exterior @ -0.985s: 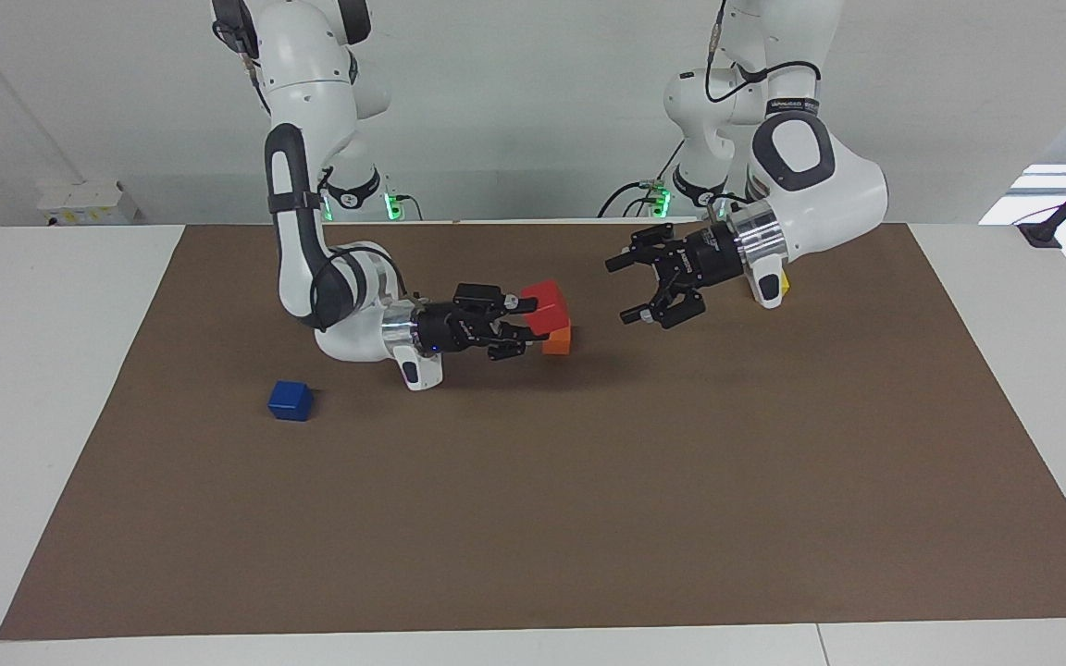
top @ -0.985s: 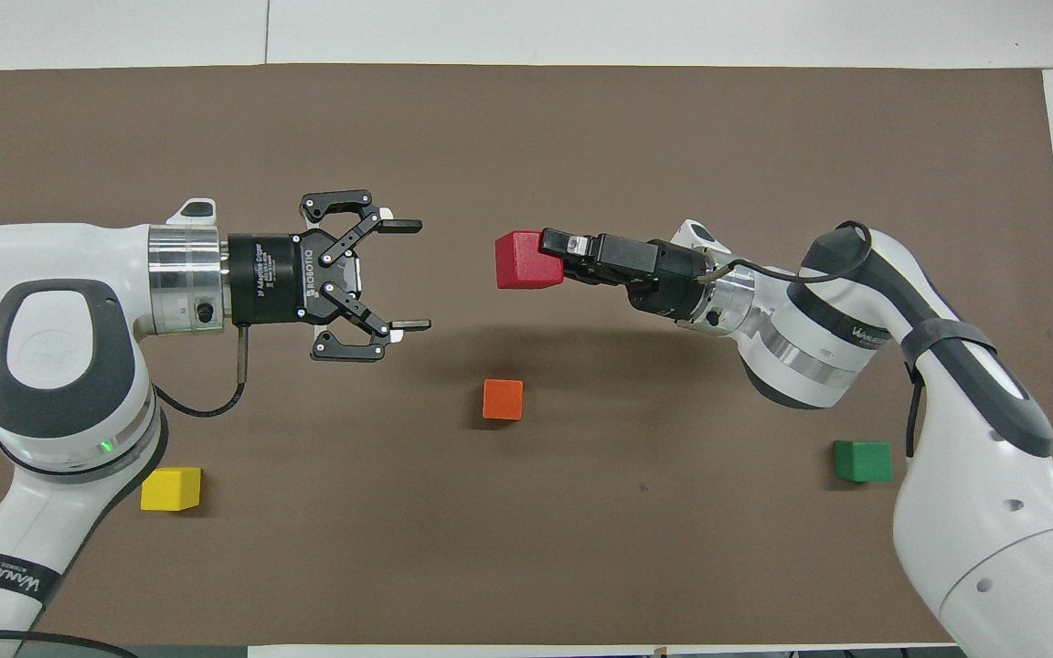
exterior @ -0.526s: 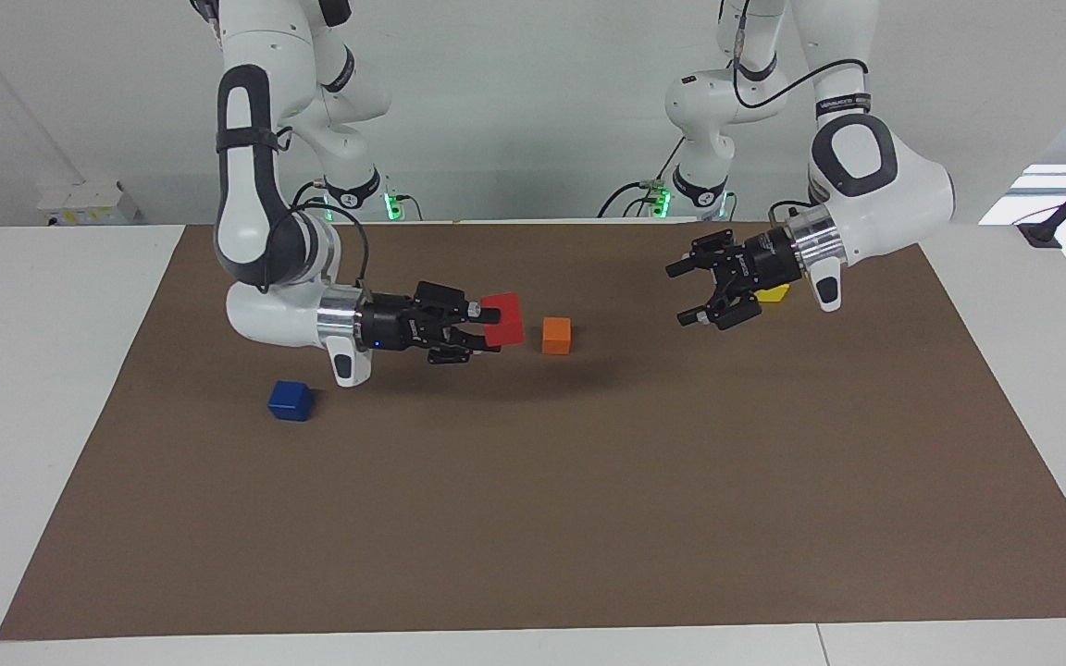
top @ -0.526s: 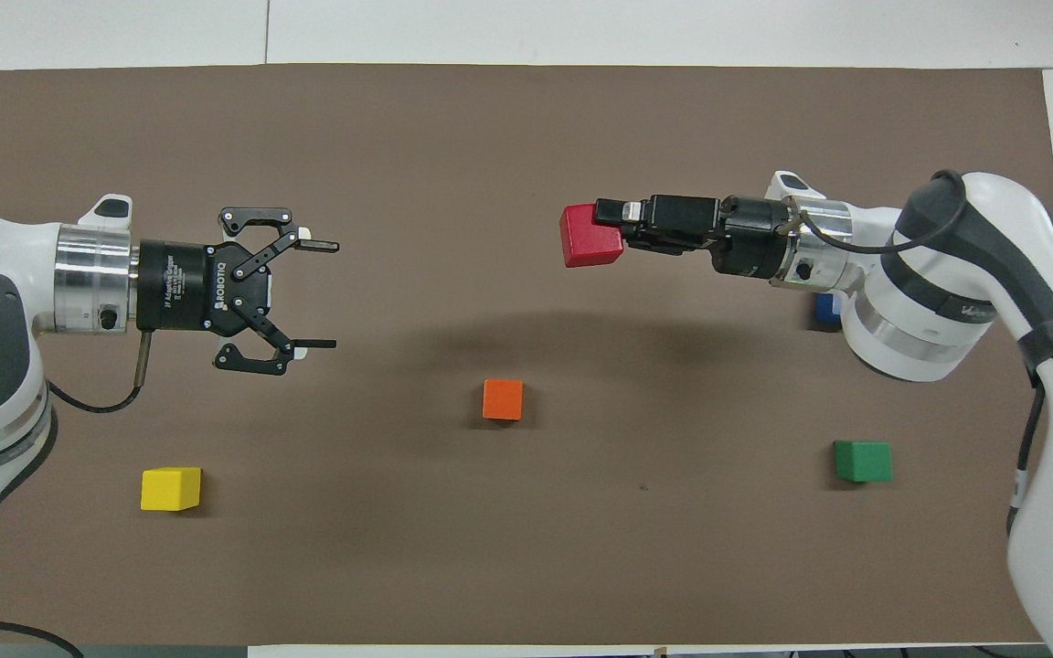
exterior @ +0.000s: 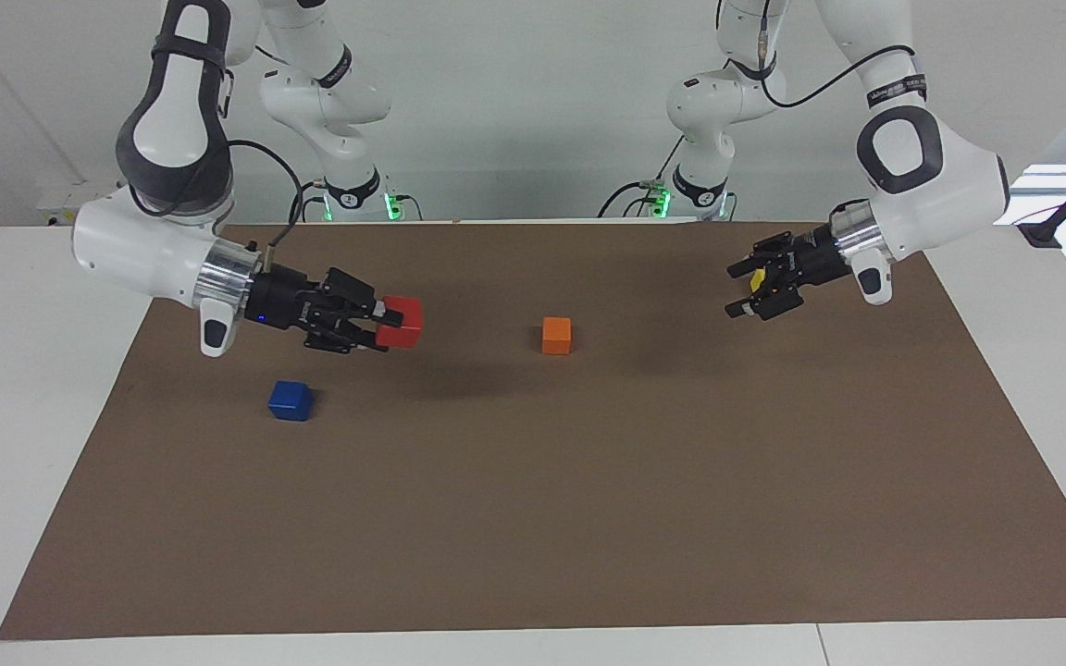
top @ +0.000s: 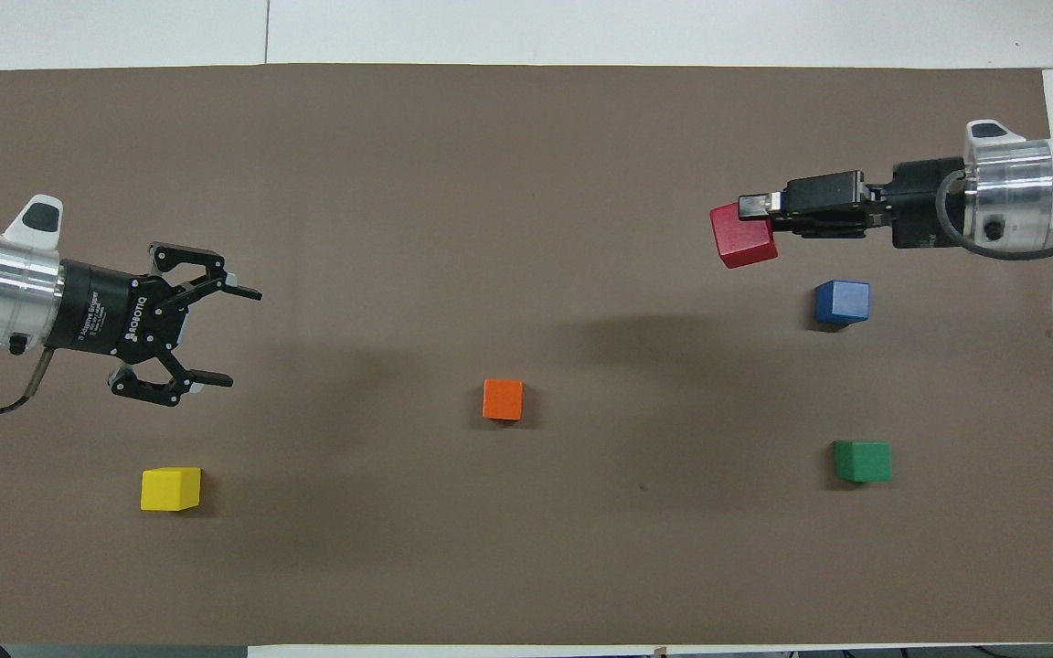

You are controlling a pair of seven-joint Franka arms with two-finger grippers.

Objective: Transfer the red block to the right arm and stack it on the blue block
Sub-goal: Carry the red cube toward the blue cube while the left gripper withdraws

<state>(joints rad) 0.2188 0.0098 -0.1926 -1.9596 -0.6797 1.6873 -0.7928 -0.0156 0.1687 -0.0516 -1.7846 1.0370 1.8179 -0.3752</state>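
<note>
The red block hangs in the air, with my right gripper shut on it. Gripper and block are over bare brown mat close to the blue block, not above it. The blue block sits alone on the mat at the right arm's end of the table. My left gripper is open and holds nothing; it hangs above the mat at the left arm's end, beside the yellow block.
An orange block sits mid-table. A green block lies nearer to the robots than the blue one. The yellow block peeks out past the left gripper's fingers in the facing view. The brown mat covers most of the table.
The right arm has carried the red block from over the middle toward its own end, close to the blue block. The left gripper, still open, has drawn back toward its own end.
</note>
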